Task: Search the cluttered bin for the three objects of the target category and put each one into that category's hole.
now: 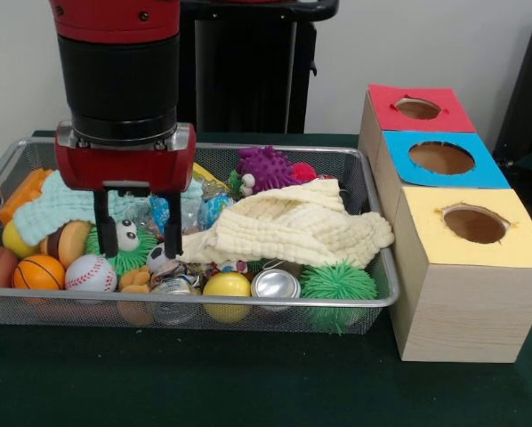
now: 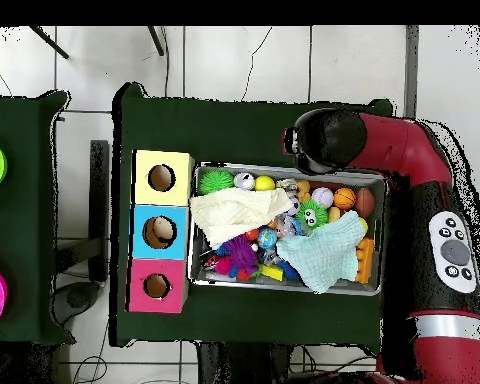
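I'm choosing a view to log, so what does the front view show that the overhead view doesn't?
Only the front view clearly shows that the end effector is open. Only the overhead view shows the arm's button panel and the tiled floor. Both show the bin, cream cloth, and yellow box, blue box and red box.

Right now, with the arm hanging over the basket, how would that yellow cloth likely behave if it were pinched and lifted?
The yellow cloth lies crumpled and draped over other items, so it is probably floppy and would sag from the pinch point. It looks light for its spread. One end rests over the green spiky ball, so lifting could drag or nudge neighbours such as the silver can.
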Robot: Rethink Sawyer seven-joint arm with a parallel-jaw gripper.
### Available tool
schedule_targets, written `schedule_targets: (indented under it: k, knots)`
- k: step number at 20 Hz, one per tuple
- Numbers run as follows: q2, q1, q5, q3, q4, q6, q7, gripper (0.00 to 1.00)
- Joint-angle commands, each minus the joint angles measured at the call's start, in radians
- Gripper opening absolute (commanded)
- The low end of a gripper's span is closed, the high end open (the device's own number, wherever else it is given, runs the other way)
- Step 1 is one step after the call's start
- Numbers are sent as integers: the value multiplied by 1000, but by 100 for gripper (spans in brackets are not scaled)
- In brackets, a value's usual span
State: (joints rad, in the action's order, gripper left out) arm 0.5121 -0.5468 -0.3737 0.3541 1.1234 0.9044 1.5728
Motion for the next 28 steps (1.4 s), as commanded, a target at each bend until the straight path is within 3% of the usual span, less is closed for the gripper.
schedule_targets:
  k: [1, 11, 20, 28]
  knots:
    - [-5, -19, -52, 9, 82, -10, -114, 100]
    - [-110, 35, -85, 11, -67, 24, -113, 100]
    - [-185, 42, -88, 26, -138, 0, -117, 100]
    - [-209, 49, -83, 30, -195, 28, -139, 100]
